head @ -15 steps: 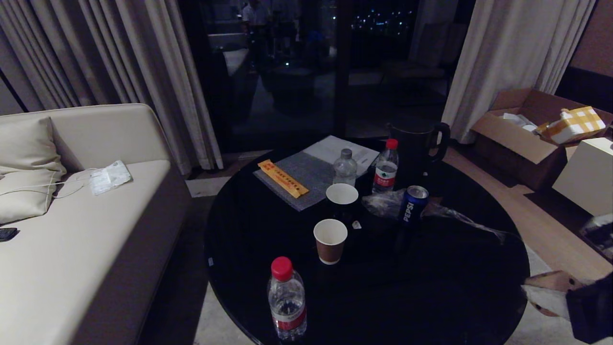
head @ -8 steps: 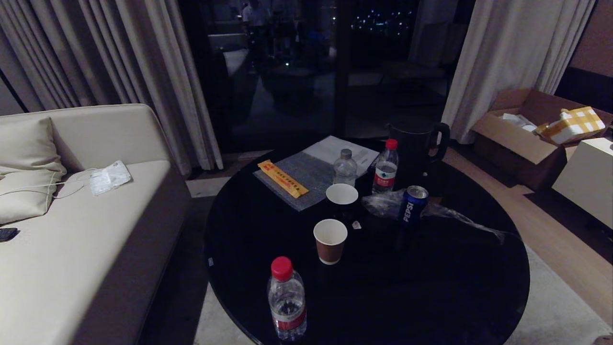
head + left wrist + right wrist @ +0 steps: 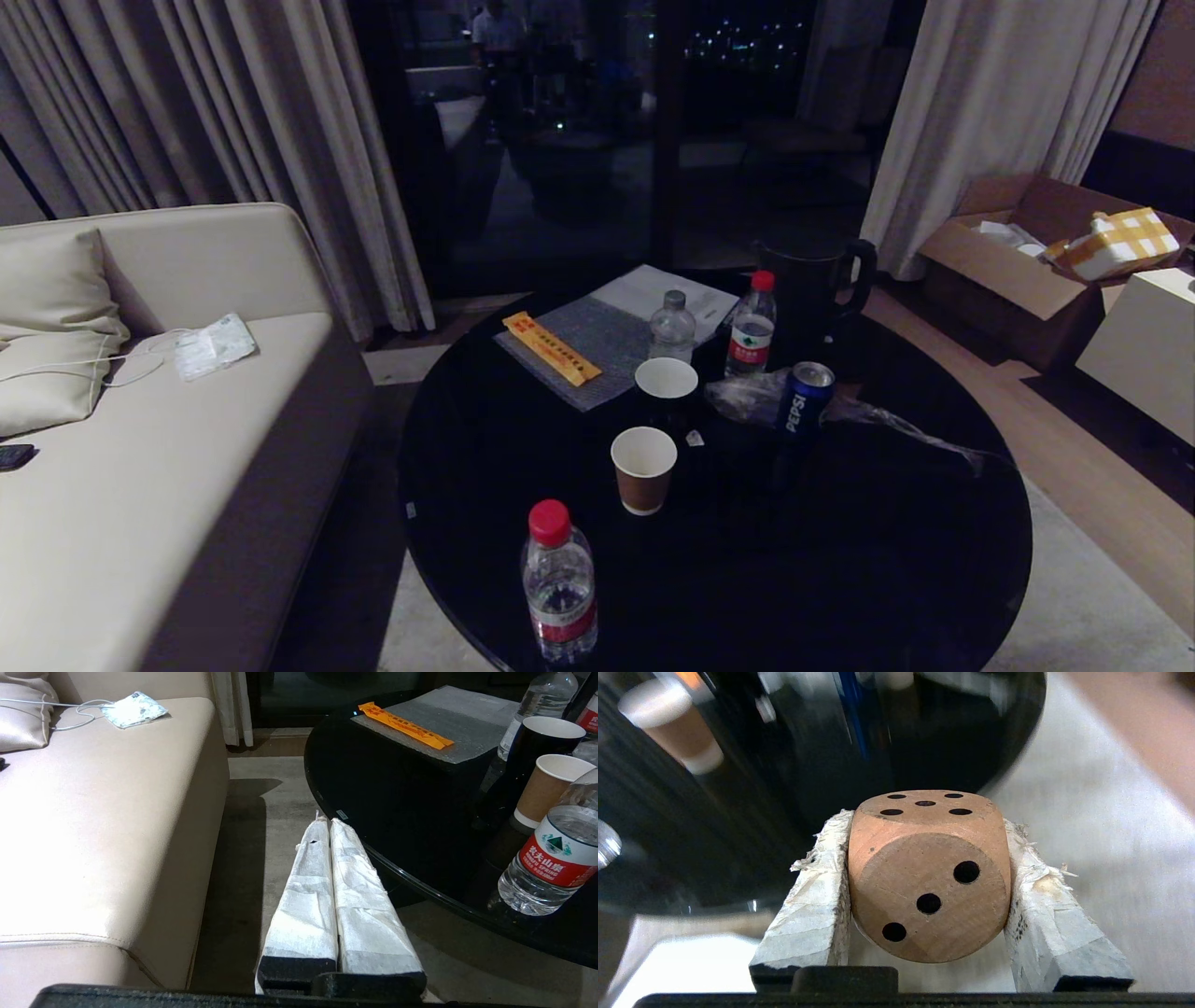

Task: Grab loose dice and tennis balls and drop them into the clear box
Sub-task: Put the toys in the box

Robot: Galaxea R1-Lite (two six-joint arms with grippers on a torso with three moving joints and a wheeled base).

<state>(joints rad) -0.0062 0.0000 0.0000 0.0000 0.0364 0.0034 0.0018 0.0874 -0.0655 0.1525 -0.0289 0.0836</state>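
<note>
A tan die (image 3: 929,877) with black dots is clamped between the white-wrapped fingers of my right gripper (image 3: 924,826), which is shut on it. It hangs over pale carpet beside the rim of the round black table (image 3: 1031,728). My left gripper (image 3: 327,821) is shut and empty, low in the gap between the sofa and the table. Neither arm shows in the head view. The tennis balls and the clear box are out of view.
The black table (image 3: 840,579) carries a paper cup (image 3: 643,469), water bottles (image 3: 558,583), a Pepsi can (image 3: 805,397), a dark jug (image 3: 812,289) and papers. A beige sofa (image 3: 140,485) stands on the left. Cardboard boxes (image 3: 1018,261) sit on the floor at the right.
My right arm, seen at the lower right edge of the head view a second ago with the tan die, has dropped out of that view. The table and sofa have not shifted.
</note>
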